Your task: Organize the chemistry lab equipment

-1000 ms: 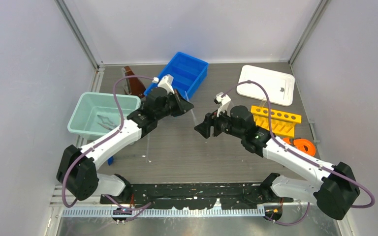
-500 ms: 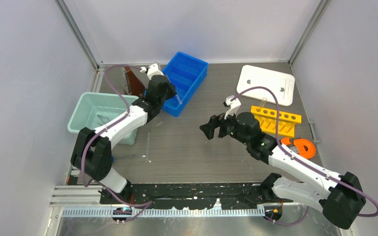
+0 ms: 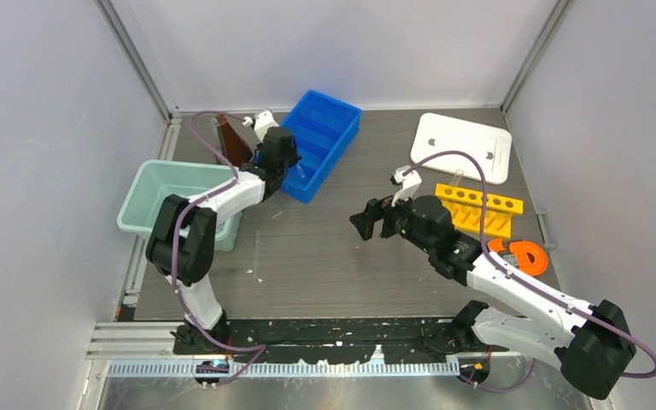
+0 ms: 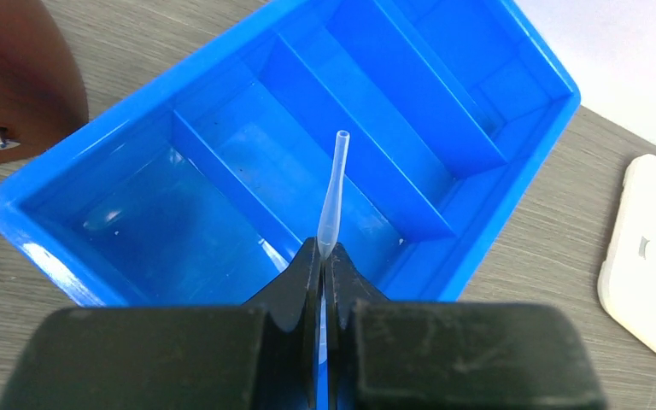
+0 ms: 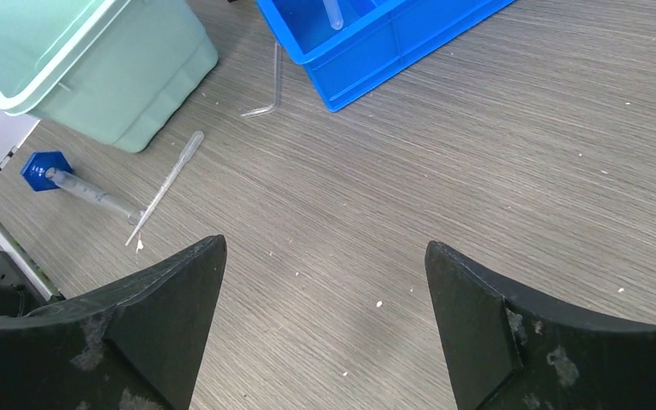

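Note:
My left gripper (image 4: 323, 249) is shut on a thin clear tube (image 4: 334, 190), which sticks out past the fingertips above the blue divided bin (image 4: 525, 115). From above, the left gripper (image 3: 285, 164) hangs over the near end of that bin (image 3: 335, 118). My right gripper (image 5: 325, 249) stands wide open with only bare table between its fingers, near mid-table (image 3: 366, 224). On the table lie a blue-capped tube (image 5: 81, 189), a clear pipette (image 5: 167, 183) and a bent glass rod (image 5: 272, 85). The yellow holed rack (image 3: 478, 207) and white lid (image 3: 464, 147) sit at the right.
A pale green bin (image 3: 143, 192) stands at the left, under my left arm, and shows again in the right wrist view (image 5: 94, 68). A brown stand (image 3: 236, 143) is behind it. An orange disc (image 3: 523, 254) lies beside the rack.
My left gripper swung from mid-table back to the blue bin, carrying the clear tube. My right gripper's jaws opened wider and it drifted slightly right.

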Motion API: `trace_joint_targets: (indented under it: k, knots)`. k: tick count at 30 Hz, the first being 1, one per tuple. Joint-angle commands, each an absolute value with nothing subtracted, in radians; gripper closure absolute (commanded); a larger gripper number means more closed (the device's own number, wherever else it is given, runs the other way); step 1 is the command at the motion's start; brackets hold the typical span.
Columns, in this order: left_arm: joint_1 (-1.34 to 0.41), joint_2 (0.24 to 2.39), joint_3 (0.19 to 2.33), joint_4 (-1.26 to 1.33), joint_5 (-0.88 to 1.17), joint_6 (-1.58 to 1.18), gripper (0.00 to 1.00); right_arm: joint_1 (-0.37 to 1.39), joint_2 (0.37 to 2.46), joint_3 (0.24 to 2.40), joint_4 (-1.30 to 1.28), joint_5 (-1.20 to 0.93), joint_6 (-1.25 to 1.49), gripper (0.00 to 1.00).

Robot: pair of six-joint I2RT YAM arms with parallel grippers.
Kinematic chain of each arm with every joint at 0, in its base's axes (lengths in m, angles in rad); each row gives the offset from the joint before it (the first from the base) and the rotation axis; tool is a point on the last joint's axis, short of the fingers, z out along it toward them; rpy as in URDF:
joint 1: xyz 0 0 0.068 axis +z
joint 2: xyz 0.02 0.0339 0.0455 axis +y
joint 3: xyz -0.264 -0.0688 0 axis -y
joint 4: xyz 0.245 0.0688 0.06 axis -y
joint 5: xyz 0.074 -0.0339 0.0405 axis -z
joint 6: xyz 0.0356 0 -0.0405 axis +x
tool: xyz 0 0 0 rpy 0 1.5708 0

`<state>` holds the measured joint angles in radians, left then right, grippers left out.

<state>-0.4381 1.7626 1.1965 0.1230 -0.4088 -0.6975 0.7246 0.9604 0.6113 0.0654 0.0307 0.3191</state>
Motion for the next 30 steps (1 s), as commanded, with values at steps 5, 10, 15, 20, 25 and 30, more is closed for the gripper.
trace_joint_targets:
  k: [5,10,15,20,25,30]
  knots:
    - [-0.434,1.78,1.215,0.179,-0.443,-0.679,0.91,0.728,0.959,0.632,0.068,0.084,0.302,0.07]
    - [-0.434,1.764,1.207,0.139,-0.434,-0.658,0.76,0.727,0.962,0.631,0.072,0.089,0.296,0.07]
    - [-0.434,1.716,1.212,0.043,-0.436,-0.632,0.67,0.727,0.969,0.63,0.074,0.1,0.291,0.07]
    - [-0.434,1.643,1.212,-0.077,-0.442,-0.573,0.6,0.727,0.965,0.632,0.07,0.106,0.286,0.07]
    - [-0.436,1.565,1.245,-0.291,-0.37,-0.459,0.54,0.728,0.961,0.629,0.065,0.11,0.287,0.07]
    - [-0.439,1.487,1.259,-0.511,-0.28,-0.384,0.52,0.727,0.959,0.63,0.063,0.114,0.287,0.07]
